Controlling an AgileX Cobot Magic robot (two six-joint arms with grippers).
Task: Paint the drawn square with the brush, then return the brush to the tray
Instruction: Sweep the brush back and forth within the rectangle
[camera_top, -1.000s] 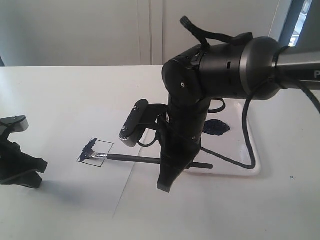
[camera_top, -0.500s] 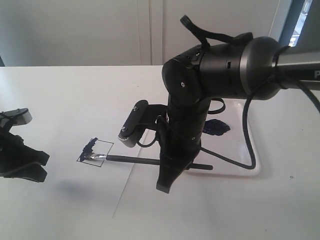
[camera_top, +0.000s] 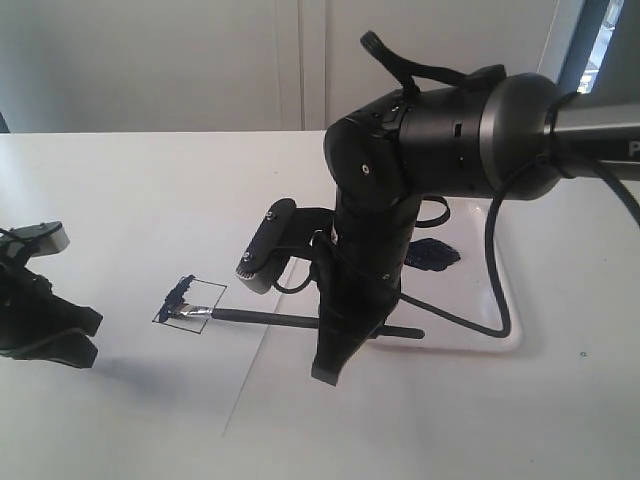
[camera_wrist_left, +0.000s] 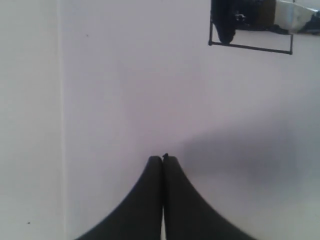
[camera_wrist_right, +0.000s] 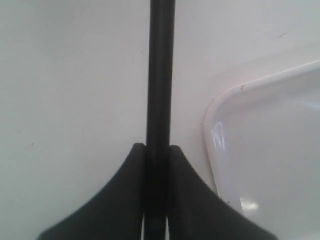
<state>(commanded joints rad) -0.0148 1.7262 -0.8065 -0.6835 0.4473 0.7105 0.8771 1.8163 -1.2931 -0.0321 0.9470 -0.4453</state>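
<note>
Your right gripper (camera_wrist_right: 157, 149) clamped the brush (camera_top: 270, 319) in its jaws, tip in the drawn square (camera_top: 190, 302). Its wrist view showed the tray (camera_wrist_right: 212, 112) rim just beside. Your left gripper (camera_wrist_left: 163, 160), jaws pressed together, hung over open desk (camera_top: 120, 190).

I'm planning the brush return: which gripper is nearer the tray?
Right. The right gripper, shut on the brush, sits just beside the tray rim; the left gripper, shut and empty, is far off past the drawn square.
</note>
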